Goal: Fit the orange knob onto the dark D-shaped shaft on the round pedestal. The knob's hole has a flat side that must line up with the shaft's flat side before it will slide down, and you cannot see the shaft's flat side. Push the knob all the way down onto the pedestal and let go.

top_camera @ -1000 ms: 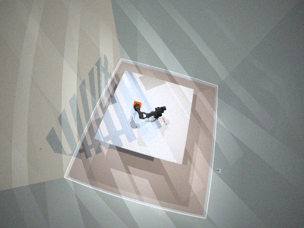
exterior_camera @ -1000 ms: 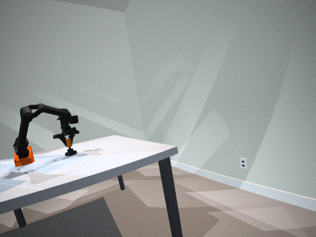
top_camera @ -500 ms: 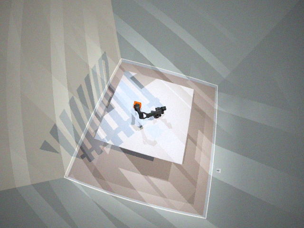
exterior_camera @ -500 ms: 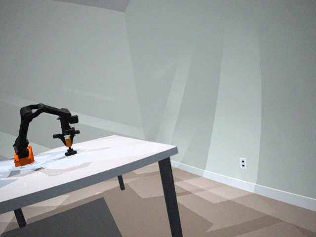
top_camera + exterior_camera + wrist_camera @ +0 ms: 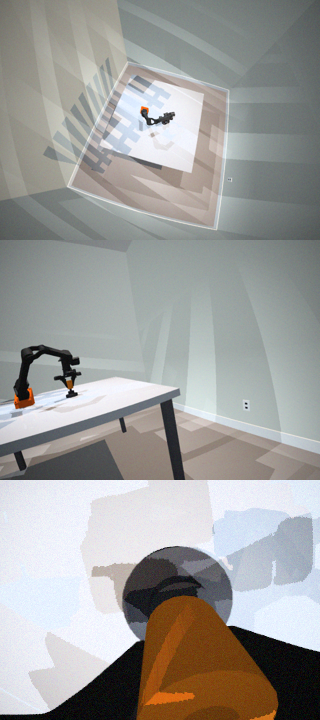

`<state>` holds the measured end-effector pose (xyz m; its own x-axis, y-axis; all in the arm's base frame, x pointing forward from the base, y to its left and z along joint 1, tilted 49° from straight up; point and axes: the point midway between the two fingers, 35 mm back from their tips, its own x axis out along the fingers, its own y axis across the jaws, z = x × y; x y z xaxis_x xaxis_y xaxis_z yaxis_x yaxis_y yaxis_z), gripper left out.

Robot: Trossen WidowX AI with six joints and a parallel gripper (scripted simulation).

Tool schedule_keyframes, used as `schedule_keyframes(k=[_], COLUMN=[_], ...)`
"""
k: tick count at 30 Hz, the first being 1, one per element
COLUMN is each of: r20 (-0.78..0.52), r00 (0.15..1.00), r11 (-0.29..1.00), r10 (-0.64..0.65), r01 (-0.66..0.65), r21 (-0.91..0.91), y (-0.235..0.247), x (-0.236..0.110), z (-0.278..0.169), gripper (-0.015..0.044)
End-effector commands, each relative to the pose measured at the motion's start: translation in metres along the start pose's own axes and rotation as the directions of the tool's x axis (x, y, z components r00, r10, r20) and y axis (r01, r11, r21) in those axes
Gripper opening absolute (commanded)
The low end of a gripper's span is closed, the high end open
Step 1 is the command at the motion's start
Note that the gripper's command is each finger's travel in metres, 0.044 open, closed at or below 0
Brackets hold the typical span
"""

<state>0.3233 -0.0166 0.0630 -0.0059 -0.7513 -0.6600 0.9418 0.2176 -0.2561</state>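
Gripper [image 5: 69, 383] was clamped on the orange knob [image 5: 200, 687], held upright directly above the round pedestal [image 5: 136, 590]. Knob's long axis ran down toward the shaft, itself hidden beneath it. Exterior view showed the knob not yet seated; flat-to-flat alignment could not be judged.

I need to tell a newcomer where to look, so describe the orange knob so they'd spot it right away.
On the white table, follow the black arm down to its jaws. The orange knob is the small tapered piece they clamp, just above the dark round pedestal, smaller than the arm's orange base.
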Motion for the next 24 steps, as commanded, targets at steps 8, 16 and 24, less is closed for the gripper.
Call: schedule_keyframes(k=[8, 16, 24], r20=[0.002, 0.002, 0.002], r00=[1.0, 1.0, 1.0], r11=[1.0, 0.999, 0.978], r10=[0.002, 0.001, 0.001], r01=[-0.002, -0.002, -0.002], r21=[-0.001, 0.047, 0.207], y=[-0.0013, -0.0045, -0.0032], x=[-0.0005, -0.0044, -0.0038], z=[0.0003, 0.0022, 0.0015], gripper=[0.0, 0.0, 0.0])
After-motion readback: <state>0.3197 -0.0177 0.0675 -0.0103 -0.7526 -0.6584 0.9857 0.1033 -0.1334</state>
